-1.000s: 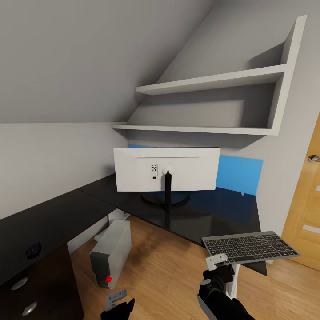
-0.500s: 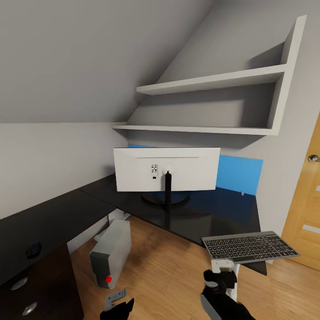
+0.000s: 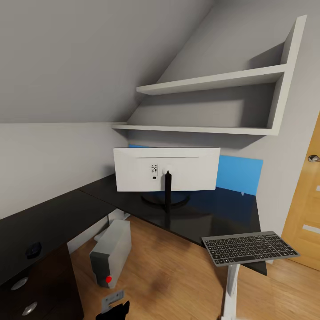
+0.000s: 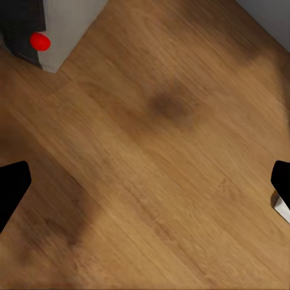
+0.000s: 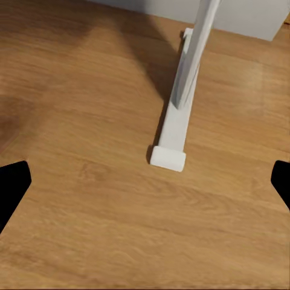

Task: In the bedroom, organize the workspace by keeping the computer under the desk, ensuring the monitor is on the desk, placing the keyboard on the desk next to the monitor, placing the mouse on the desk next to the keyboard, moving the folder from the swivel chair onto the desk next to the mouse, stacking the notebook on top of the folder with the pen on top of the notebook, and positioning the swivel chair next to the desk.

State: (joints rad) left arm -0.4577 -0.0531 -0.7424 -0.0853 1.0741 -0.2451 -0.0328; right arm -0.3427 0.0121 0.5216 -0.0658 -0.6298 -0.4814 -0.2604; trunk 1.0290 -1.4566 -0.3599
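The monitor [image 3: 166, 169] stands on the black desk [image 3: 209, 213] with its white back toward me. At the desk's right end the keyboard [image 3: 250, 248] lies flat, overhanging the front edge. The grey computer [image 3: 111, 253] stands on the floor under the desk, its red dot [image 4: 39, 41] in the left wrist view. A small black mouse-like thing [image 3: 33, 250] rests on the desk's left wing. My left gripper [image 3: 113, 303] [image 4: 145, 193] hangs low over bare floor, open and empty. My right gripper [image 5: 145, 184] is open over the floor near the desk's white leg [image 5: 178, 121]. Folder, notebook, pen and swivel chair are out of view.
A blue panel [image 3: 240, 174] stands against the wall behind the desk. Two white shelves [image 3: 209, 106] hang above under a sloped ceiling. A dark drawer unit with round knobs [image 3: 24, 295] is at the lower left. A wooden door [image 3: 306, 213] is on the right.
My right arm has dropped from just below the keyboard down out of the head view. The left gripper has sunk slightly. The keyboard and the other things have not moved.
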